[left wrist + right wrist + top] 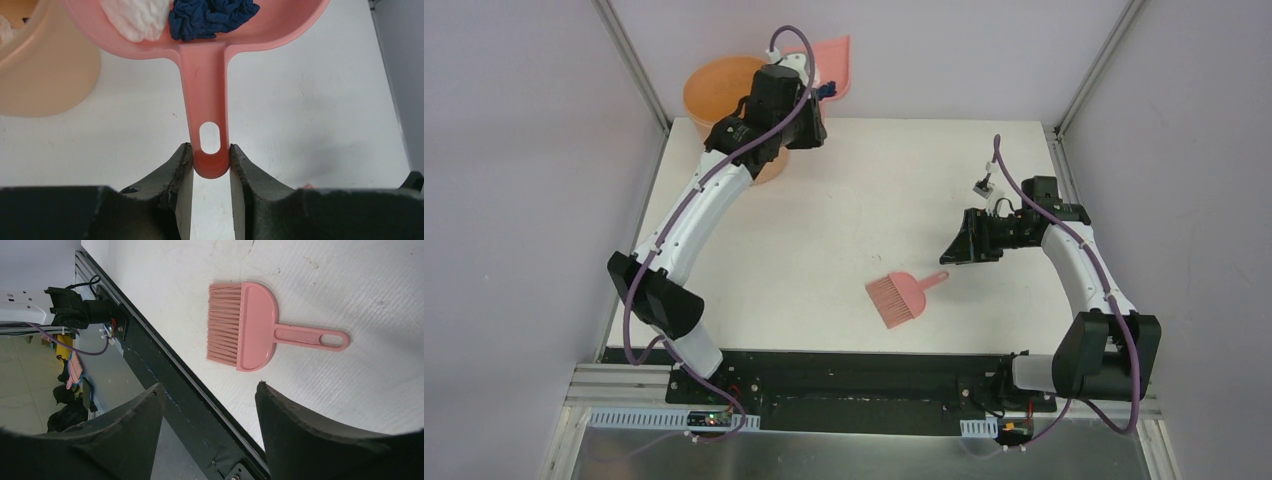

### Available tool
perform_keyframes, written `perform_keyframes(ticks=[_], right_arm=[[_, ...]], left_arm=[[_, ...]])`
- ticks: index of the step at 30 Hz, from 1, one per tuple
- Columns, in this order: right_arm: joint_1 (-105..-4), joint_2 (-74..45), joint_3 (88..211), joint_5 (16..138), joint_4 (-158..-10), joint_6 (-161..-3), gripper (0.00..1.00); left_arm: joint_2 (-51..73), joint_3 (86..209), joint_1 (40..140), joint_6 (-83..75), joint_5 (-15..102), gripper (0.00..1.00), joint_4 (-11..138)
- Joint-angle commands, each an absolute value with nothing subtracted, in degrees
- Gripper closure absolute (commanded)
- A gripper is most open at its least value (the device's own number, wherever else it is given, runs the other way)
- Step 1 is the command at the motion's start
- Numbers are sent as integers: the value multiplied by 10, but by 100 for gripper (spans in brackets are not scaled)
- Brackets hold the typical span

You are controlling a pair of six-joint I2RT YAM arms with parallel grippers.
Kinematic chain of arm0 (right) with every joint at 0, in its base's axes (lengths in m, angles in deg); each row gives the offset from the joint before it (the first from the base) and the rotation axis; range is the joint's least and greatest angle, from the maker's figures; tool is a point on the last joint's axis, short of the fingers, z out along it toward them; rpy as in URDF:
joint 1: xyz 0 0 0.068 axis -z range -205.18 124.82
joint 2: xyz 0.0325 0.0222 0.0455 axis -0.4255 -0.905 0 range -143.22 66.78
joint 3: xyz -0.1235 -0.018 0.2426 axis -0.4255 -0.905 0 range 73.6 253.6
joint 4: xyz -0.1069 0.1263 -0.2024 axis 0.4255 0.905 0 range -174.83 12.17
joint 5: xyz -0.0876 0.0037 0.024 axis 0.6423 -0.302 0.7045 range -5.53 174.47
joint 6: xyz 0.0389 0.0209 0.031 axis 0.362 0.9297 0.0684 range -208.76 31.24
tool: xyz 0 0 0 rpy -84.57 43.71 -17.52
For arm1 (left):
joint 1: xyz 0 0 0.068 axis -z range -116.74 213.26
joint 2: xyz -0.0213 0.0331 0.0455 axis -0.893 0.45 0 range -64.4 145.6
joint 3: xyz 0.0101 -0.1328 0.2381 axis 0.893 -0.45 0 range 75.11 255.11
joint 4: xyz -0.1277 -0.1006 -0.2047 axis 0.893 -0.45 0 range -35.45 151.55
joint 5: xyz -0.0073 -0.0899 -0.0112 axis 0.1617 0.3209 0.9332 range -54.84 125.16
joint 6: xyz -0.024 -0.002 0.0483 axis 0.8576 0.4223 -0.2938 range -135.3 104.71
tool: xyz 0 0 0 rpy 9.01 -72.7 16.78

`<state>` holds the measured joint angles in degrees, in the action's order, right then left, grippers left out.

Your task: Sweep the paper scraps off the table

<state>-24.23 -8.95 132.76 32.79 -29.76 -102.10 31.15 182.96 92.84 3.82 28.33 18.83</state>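
Now, on my left, the left gripper [211, 155] is clenched on the handle of the salmon dustpan [205, 75], raised at the far-left corner of the table [874, 190] beside the orange bucket [719, 85]. Paper scraps [210, 17], one white and one dark blue, sit in the pan. Mid-table lies the hand brush [902, 295]. My right gripper [209, 390] hangs near it, fingers spread and empty.

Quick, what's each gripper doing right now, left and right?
Left gripper: closed on the dustpan handle.
Right gripper: open, holding nothing; the hand brush lies loose beneath it.
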Motion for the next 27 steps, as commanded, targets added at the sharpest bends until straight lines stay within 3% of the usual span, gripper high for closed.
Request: perform_keyframes(ticks=[1, 12, 18, 22, 27], right_arm=[[-239, -87, 1323, 319, -315, -1037, 31], [-239, -89, 1326, 328, -308, -1044, 31], [-239, -87, 1323, 327, -306, -1048, 31], [-239, -89, 1326, 328, -303, -1051, 31], [-238, -93, 1326, 327, -302, -1053, 31]], left_arm=[[301, 1842, 872, 101, 346, 100, 275], [293, 1720, 702, 280, 590, 100, 491], [352, 1598, 612, 559, 742, 100, 791], [401, 1559, 604, 711, 773, 100, 1001], [413, 1551, 604, 745, 779, 100, 1035]])
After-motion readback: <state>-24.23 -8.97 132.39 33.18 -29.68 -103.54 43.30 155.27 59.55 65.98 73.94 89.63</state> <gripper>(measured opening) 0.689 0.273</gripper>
